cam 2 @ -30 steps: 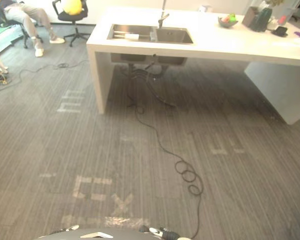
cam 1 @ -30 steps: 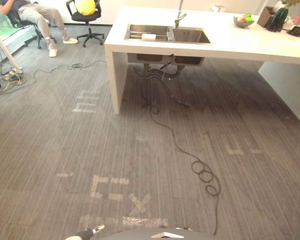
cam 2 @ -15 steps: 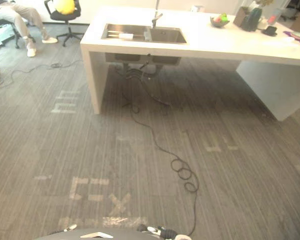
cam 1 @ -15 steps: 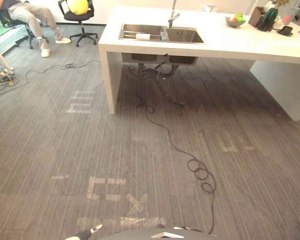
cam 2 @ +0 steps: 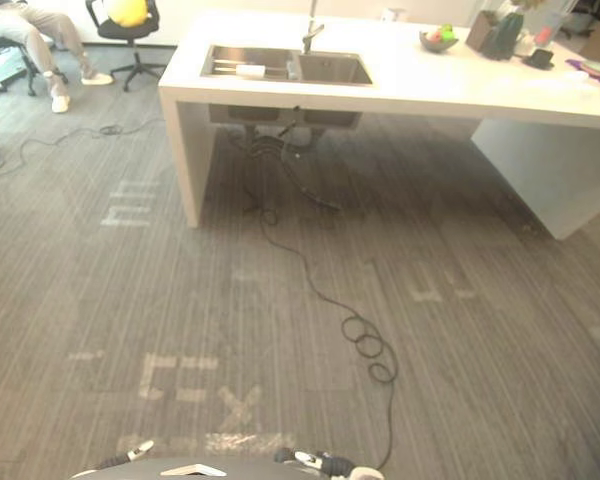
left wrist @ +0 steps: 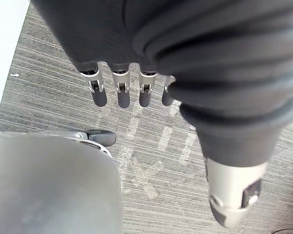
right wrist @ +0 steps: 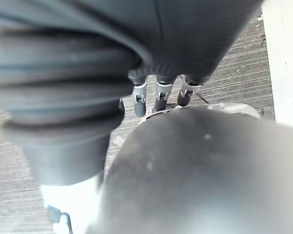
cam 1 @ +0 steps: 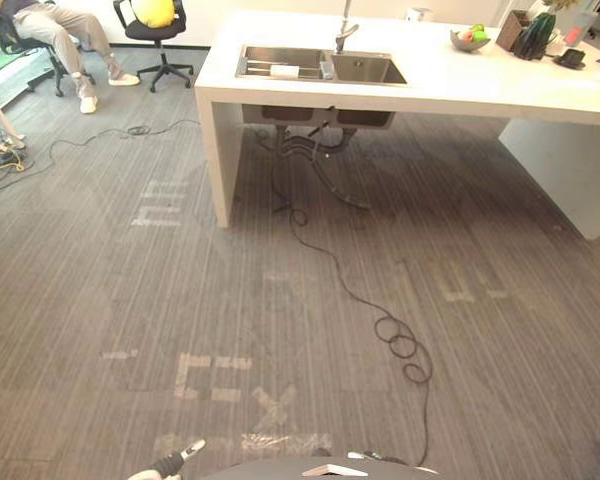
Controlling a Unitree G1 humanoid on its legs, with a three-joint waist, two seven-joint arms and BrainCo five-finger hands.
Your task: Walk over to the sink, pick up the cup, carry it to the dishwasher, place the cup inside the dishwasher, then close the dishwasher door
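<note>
We see both hands hanging low, well apart from the counter. The left hand [left wrist: 119,90] points its fingers straight down at the carpeted floor [left wrist: 49,97], side by side in a row, holding nothing. The right hand [right wrist: 159,97] also hangs with its fingers loosely straight and empty.

Far ahead of both hands stands a long white counter [cam 1: 460,85] with a steel sink [cam 1: 370,70] set into its left end. The cup [cam 1: 283,71], a small white shape, lies in the sink's left basin, far from either hand. A tap [cam 1: 342,35] rises at the back of the sink.

Farther along the counter, ahead and right of the right hand, sits a bowl [cam 1: 464,44] of fruit. Far ahead and left of the left hand, a person [cam 1: 70,25] sits beside a chair [cam 1: 145,33] that carries something yellow. Pale tape marks [cam 1: 220,375] lie on the floor just ahead of the hands.
</note>
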